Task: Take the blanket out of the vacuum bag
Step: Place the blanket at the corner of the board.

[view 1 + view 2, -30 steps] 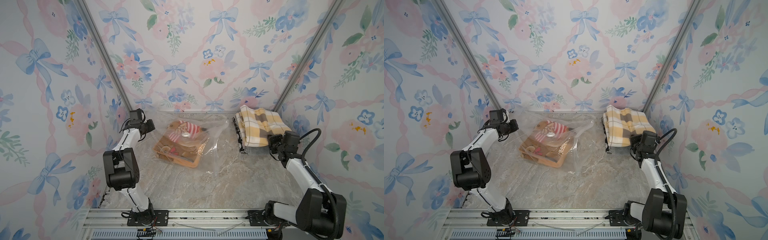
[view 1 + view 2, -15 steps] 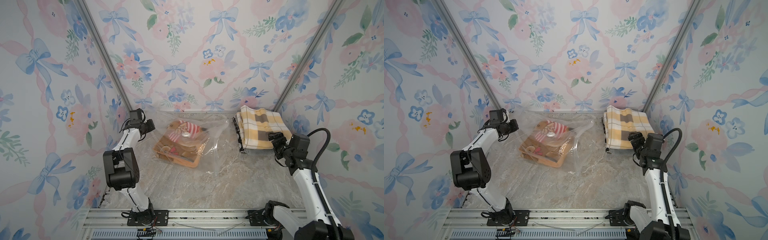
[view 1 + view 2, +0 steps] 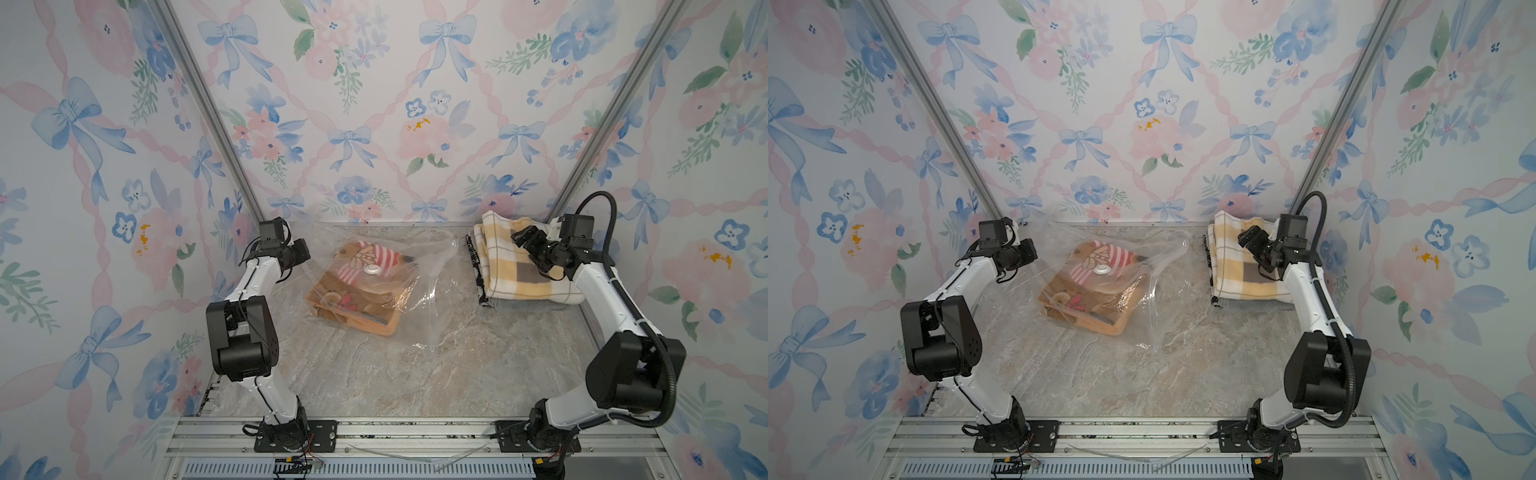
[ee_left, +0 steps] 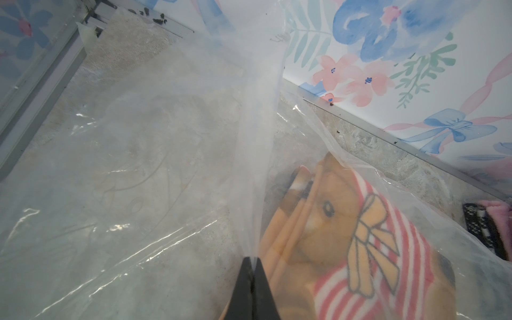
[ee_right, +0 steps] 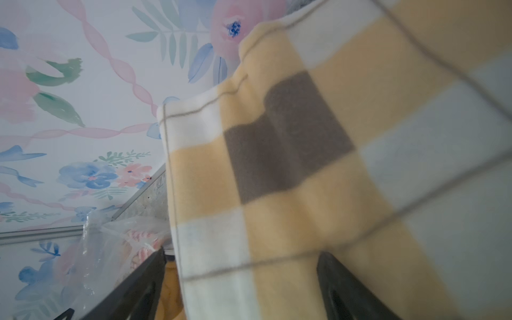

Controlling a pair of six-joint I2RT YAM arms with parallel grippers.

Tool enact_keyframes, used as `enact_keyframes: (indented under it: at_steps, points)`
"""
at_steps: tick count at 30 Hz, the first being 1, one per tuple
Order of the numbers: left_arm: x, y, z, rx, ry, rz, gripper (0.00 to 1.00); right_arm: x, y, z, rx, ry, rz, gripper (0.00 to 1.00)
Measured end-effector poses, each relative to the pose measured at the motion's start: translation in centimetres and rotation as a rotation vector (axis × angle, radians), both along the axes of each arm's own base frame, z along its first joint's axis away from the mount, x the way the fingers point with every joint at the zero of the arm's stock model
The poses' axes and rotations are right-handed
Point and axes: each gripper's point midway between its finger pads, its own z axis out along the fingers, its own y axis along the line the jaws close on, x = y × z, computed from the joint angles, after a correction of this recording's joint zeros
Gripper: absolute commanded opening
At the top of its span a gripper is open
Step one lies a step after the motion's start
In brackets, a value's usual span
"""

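Marbled tabletop, boxed in on three sides by wallpaper with flowers and bows. The vacuum bag lies just left of centre in both top views. A bear-print blanket sits folded inside it, with the white valve cap on top.

Left arm runs along the left wall, elbow raised. The left gripper is clenched on the bag's edge, film taut.

Right arm reaches to the upper right. The right gripper has its jaws spread wide over a folded plaid blanket; contact unclear.

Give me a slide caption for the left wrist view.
Left end effector shut on the clear vacuum bag, cartoon-print blanket inside.
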Motion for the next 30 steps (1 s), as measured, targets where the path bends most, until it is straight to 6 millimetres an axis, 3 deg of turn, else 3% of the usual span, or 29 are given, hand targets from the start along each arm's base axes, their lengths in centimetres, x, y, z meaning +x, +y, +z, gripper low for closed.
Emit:
enact_keyframes:
  at_steps: [4,9,15,22,30]
  points:
    - [0.0,0.0,0.0,0.000,0.000,0.000,0.00,1.8,2.2,-3.4,-0.117,0.076,0.076,0.88]
    - [0.0,0.0,0.0,-0.001,0.000,-0.001,0.00,2.7,3.0,-6.0,-0.220,0.136,0.109,0.90]
    - [0.0,-0.1,0.0,-0.005,-0.001,-0.005,0.00,2.8,2.6,-6.7,-0.268,0.135,0.107,0.91]
    - [0.0,-0.3,0.1,-0.012,-0.002,-0.013,0.00,1.3,2.8,-4.3,-0.277,0.060,0.111,0.93]
    - [0.0,-0.3,0.1,-0.013,-0.003,-0.013,0.00,-1.7,3.6,2.2,-0.241,-0.081,0.127,0.93]
